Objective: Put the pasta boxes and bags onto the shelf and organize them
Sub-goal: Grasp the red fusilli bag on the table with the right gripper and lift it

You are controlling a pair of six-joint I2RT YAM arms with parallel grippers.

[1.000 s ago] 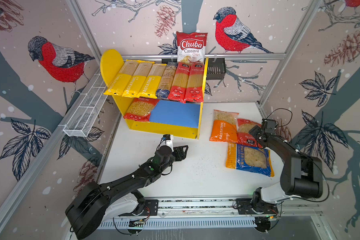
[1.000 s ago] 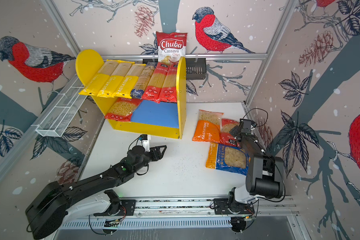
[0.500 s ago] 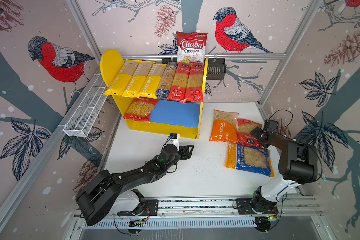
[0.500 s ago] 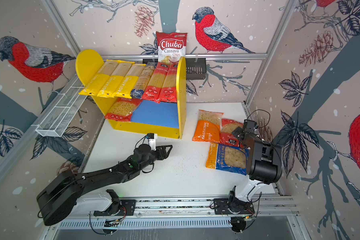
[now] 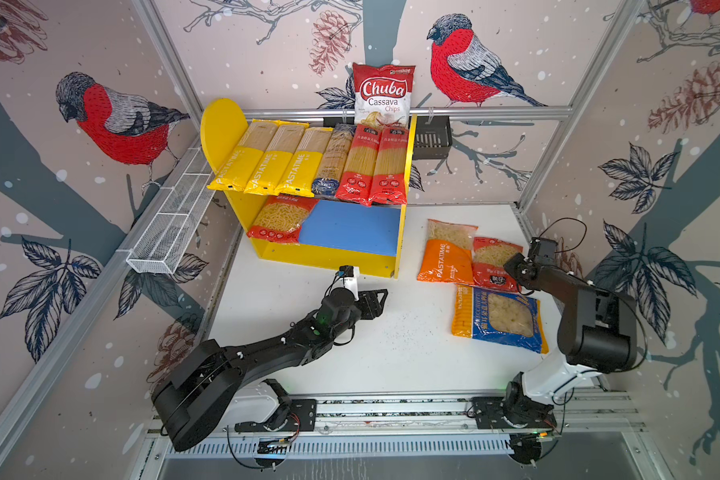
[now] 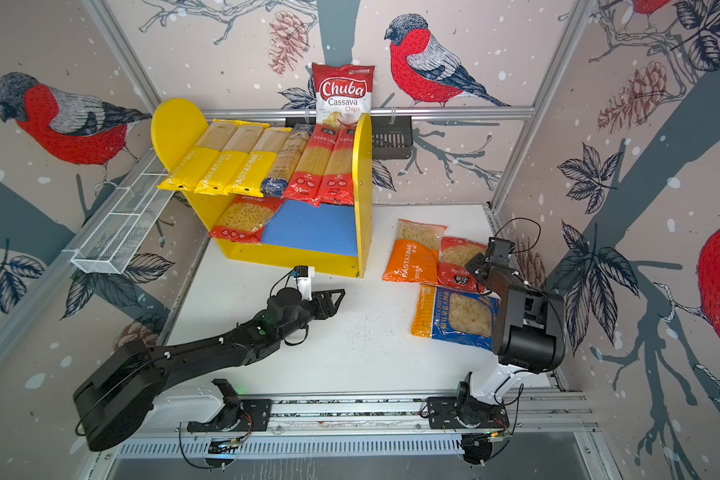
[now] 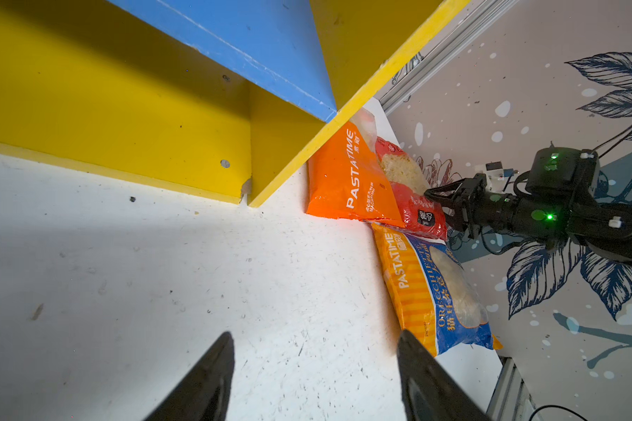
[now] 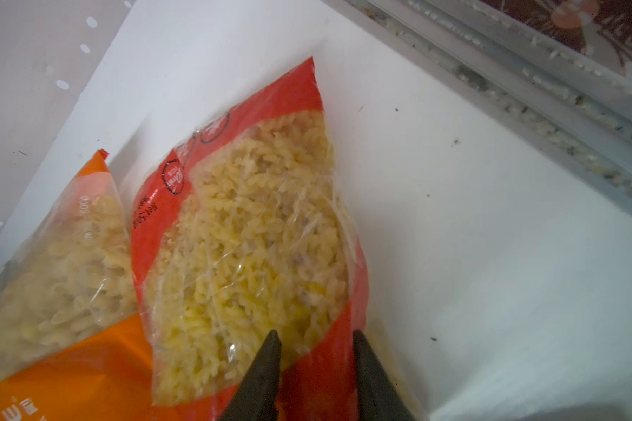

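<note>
shelf point(image 5: 329, 258): top board carries six long packs point(image 5: 337, 158); lower board carries one shelved bag point(image 5: 277, 218). left gripper point(image 7: 314, 339): jaws open, empty, shelf ahead. right gripper point(image 8: 314, 337): jaws pinching red bag point(image 8: 256, 226) on the table; orange bag point(image 8: 63, 277) touching beside it, blue bag point(image 5: 504, 318) behind the jaws.

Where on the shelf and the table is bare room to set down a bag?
The blue lower board is bare from the red macaroni bag to the yellow side panel. Above it, six long packs lie crowded side by side. The white table is bare between the left hand and the blue-orange bag.
</note>
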